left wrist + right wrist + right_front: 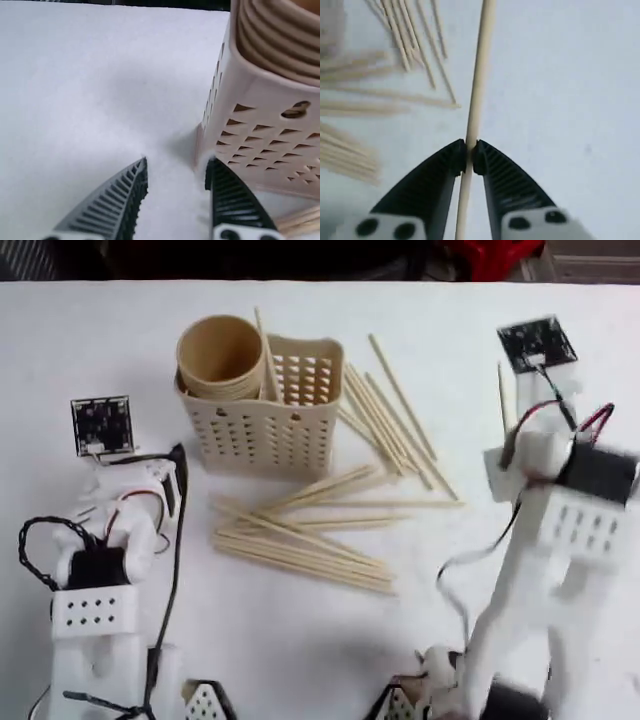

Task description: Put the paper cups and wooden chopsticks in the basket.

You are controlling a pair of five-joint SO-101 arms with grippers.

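Note:
A beige perforated basket [262, 430] stands at the back middle of the table. A stack of paper cups [220, 355] and one chopstick [266, 352] are inside it. Loose wooden chopsticks [305, 535] lie in front of the basket, and more chopsticks [390, 420] lie to its right. My left gripper [175, 172] is open and empty, low over the table just beside the basket's [260, 125] corner, with the cups [280, 35] above. My right gripper [469, 152] is shut on a single chopstick [482, 65], held off to the right of the pile [350, 150]. From above, this chopstick [503, 400] points away from the arm.
Two small black circuit boards are mounted on the arms, one [101, 423] at the left and one [537, 341] at the back right. Cables run along both arms. The basket wall is close to my left gripper's fingers [227, 195].

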